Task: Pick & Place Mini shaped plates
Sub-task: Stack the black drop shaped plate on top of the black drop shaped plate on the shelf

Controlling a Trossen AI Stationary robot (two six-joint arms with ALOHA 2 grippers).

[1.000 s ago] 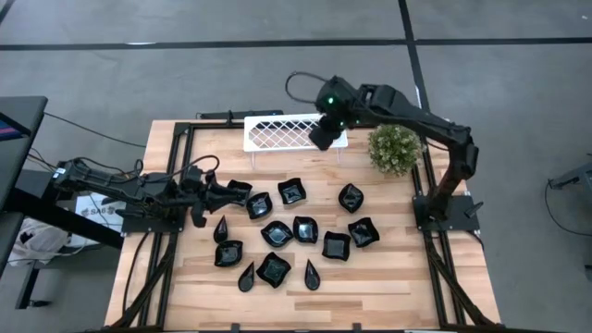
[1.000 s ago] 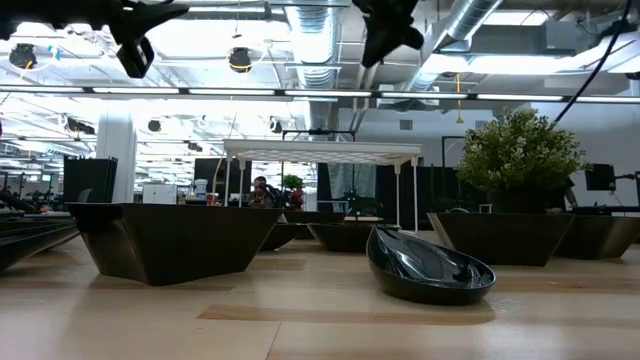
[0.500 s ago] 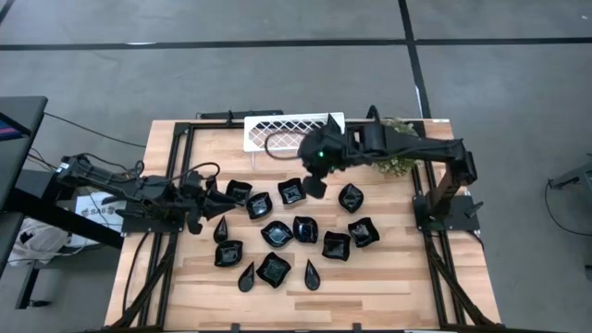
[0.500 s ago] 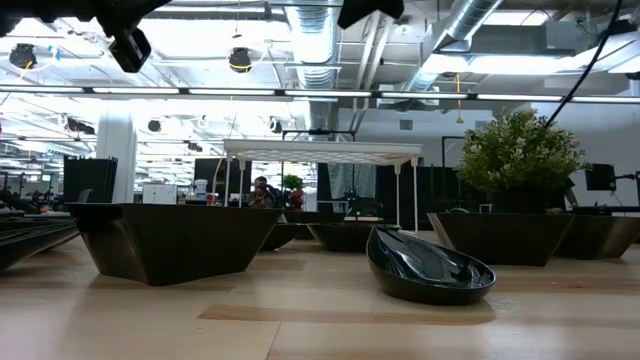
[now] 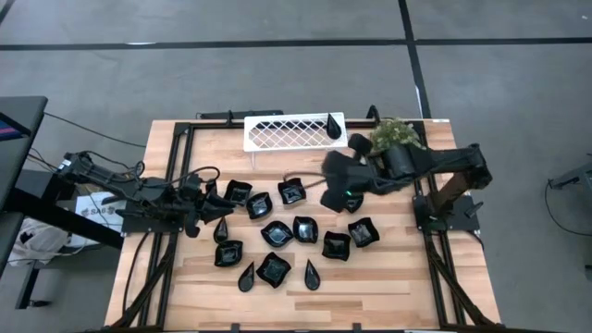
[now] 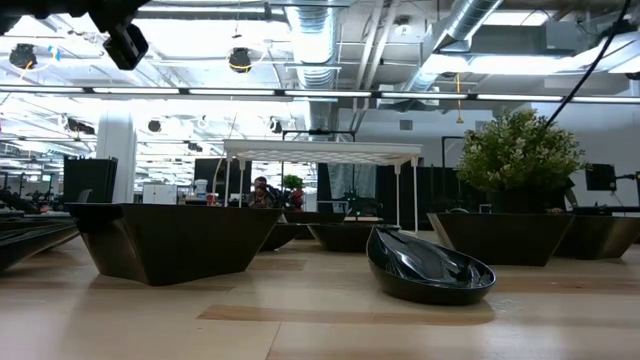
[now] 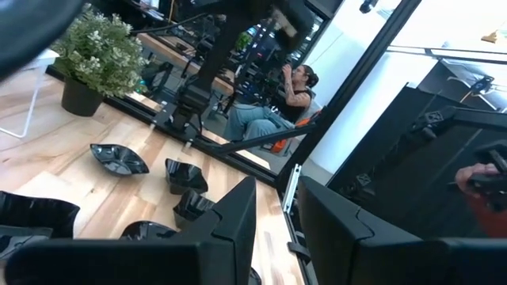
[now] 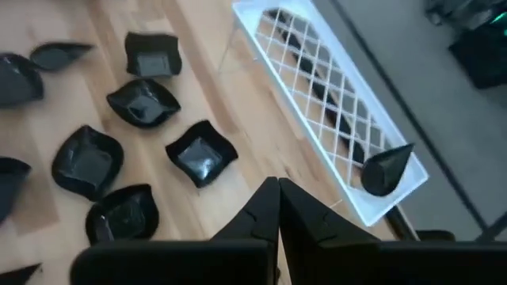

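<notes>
Black teardrop plate [image 5: 333, 124] on tray [image 5: 277, 134], behind right end effector [image 5: 335, 197].

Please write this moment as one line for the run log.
right gripper: shut, empty, above plates | left gripper: left side, waiting | teardrop plate: on white tray | other plates: on table

Even overhead light from ceiling strip lamps [image 6: 300, 95] leaves only faint shadows on the bench [image 5: 388, 277], while the glossy black dishes [image 5: 276, 233] near the right hand [image 5: 335, 198] catch small glints, and that hand's own wrist picture is softly blurred.
</notes>
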